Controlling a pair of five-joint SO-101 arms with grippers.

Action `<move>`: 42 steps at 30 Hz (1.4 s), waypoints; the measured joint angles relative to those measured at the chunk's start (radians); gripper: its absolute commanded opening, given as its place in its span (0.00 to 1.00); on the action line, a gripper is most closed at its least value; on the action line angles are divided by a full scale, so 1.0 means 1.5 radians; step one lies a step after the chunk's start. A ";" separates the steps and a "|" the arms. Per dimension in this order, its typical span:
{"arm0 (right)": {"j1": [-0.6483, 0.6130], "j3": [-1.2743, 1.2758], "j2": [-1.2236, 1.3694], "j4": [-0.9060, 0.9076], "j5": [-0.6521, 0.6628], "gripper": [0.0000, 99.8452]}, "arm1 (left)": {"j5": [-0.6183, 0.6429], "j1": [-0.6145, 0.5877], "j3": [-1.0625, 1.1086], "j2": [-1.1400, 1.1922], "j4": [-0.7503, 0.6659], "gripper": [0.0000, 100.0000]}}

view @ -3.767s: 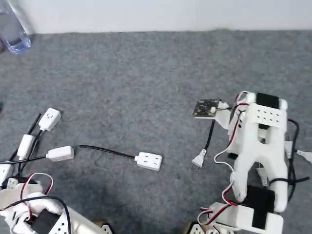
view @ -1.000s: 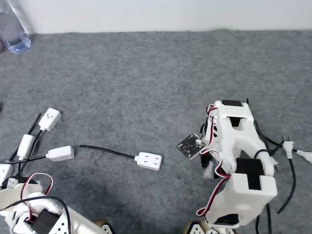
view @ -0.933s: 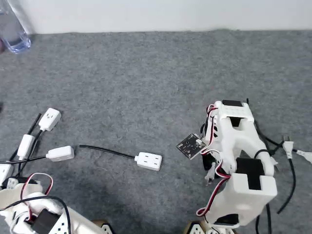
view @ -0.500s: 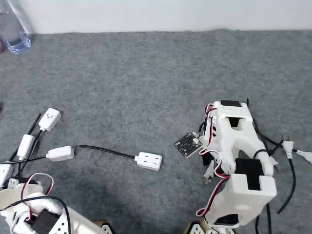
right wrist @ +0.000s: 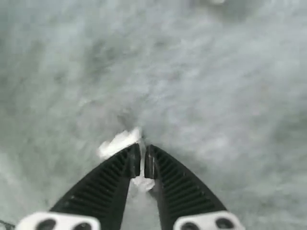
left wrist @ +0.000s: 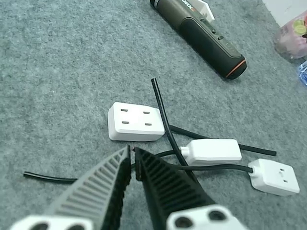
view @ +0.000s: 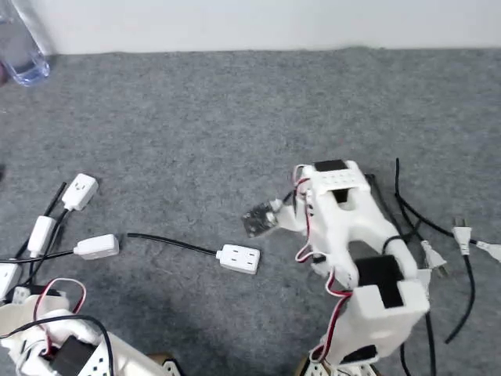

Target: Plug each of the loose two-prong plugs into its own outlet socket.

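My right gripper (right wrist: 142,160) is shut on a white two-prong plug (right wrist: 120,143) just above the grey carpet. In the high view the right arm (view: 344,227) leans left, with a white outlet socket (view: 239,258) on a black cord a short way to its left. Three more loose plugs (view: 463,233) (view: 433,262) lie on black cords at the right. My left gripper (left wrist: 133,152) is shut and empty, low over a white socket (left wrist: 135,122). Beside that socket lie two further sockets (left wrist: 211,151) (left wrist: 274,176).
A cluster of white sockets (view: 80,190) (view: 98,247) with black cords lies at the left edge, near the left arm's base (view: 55,345). A clear bottle (view: 19,47) stands at the back left. A dark cylinder (left wrist: 201,33) lies on the carpet beyond the sockets.
The right arm came down on the plug that lay beside it, took hold of it, and has swung left with it toward the middle socket. The left arm has kept still.
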 measured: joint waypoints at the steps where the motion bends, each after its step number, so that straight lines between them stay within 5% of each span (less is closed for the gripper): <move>1: -0.009 -0.004 0.002 -0.005 -0.030 0.01 | 0.000 0.000 0.000 0.000 0.000 0.01; 5: -0.011 -0.027 0.002 -0.005 -0.115 0.01 | 0.000 0.000 0.000 0.000 0.000 0.01; 13: -0.005 -0.109 -0.074 0.165 -0.124 0.01 | 0.000 0.000 0.000 0.000 0.000 0.01; 18: -0.007 -0.080 -0.181 0.260 -0.059 0.15 | 0.000 0.000 0.000 0.000 0.000 0.01; 21: 0.015 -0.010 -0.207 0.241 -0.046 0.21 | 0.000 0.000 0.000 0.000 0.000 0.01; 35: 0.115 0.153 -0.211 0.106 0.178 0.19 | 0.000 0.000 0.000 0.000 0.000 0.01; 42: 0.111 0.170 -0.182 0.027 0.186 0.37 | 0.000 0.000 0.000 0.000 0.000 0.01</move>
